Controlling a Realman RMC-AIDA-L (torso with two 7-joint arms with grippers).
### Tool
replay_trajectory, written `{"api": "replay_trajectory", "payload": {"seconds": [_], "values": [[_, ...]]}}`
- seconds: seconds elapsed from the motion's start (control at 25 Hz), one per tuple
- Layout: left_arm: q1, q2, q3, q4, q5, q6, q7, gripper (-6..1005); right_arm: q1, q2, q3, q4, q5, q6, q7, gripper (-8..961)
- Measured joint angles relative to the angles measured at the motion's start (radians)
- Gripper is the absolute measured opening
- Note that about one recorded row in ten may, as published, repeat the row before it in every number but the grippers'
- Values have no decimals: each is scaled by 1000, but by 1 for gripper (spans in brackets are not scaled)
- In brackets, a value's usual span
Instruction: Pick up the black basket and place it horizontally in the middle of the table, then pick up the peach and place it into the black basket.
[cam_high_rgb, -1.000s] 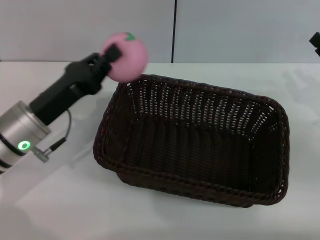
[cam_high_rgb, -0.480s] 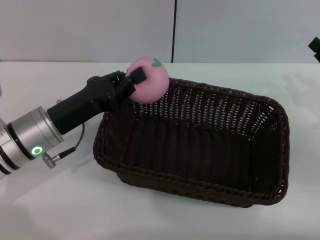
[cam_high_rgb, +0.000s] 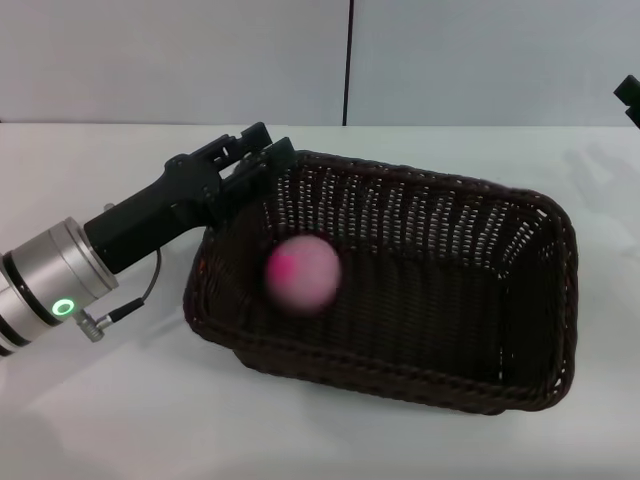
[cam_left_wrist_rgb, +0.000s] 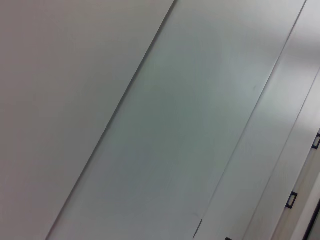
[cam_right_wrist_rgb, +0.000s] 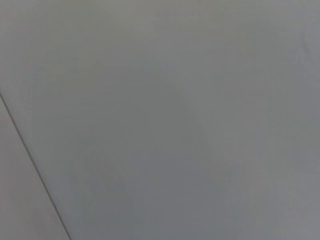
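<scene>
One black basket (cam_high_rgb: 385, 290) sits on the white counter (cam_high_rgb: 120, 410), and it serves as the landmark here. One peach (cam_high_rgb: 303, 272), blurred, is inside the basket's walls near the end closest to the left gripper (cam_high_rgb: 262, 150); it seems to be dropping or just landing, and whether it touches the woven floor cannot be told. The left gripper hangs at the basket's far corner on that same end, just over the braided rim, its jaws spread and holding nothing. Judging by this, the basket step looks finished and the placing of the peach is at its release, so the task is nearly complete. The next move calls for lifting the left arm up and away from the rim without nudging the basket. The right gripper (cam_high_rgb: 630, 95) is parked well beyond the basket's opposite end, only a sliver showing, so its jaws cannot be read.
</scene>
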Motion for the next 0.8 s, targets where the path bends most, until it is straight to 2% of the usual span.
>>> {"api": "replay_trajectory", "payload": {"seconds": [0.2, 0.28, 0.32, 0.4, 0.56, 0.6, 0.64, 0.72, 0.8], "values": [[6, 1, -17, 5, -1, 15, 5, 614, 0, 0, 0, 1, 0, 0, 0, 398], [16, 2, -39, 9, -2, 24, 11, 695, -2, 0, 1, 1, 0, 0, 0, 398], [37, 4, -88, 14, -2, 40, 33, 736, -4, 0, 3, 1, 0, 0, 0, 398], [49, 4, -118, 14, -2, 53, 52, 757, -6, 0, 3, 1, 0, 0, 0, 399], [112, 4, -287, 1, -2, 114, 146, 800, -17, 0, 20, 1, 0, -12, 0, 399], [112, 4, -287, 1, -2, 114, 146, 810, -29, 5, 45, 0, 6, -36, 0, 399], [135, 2, -353, -12, -2, 135, 183, 821, -29, 5, 45, 0, 6, -36, 0, 399], [218, 3, -557, -75, -2, 171, 303, 842, -63, 11, 94, 1, 51, -93, -12, 399], [268, 3, -672, -91, -2, 170, 340, 851, -84, 11, 107, 3, 88, -121, -23, 399]]}}
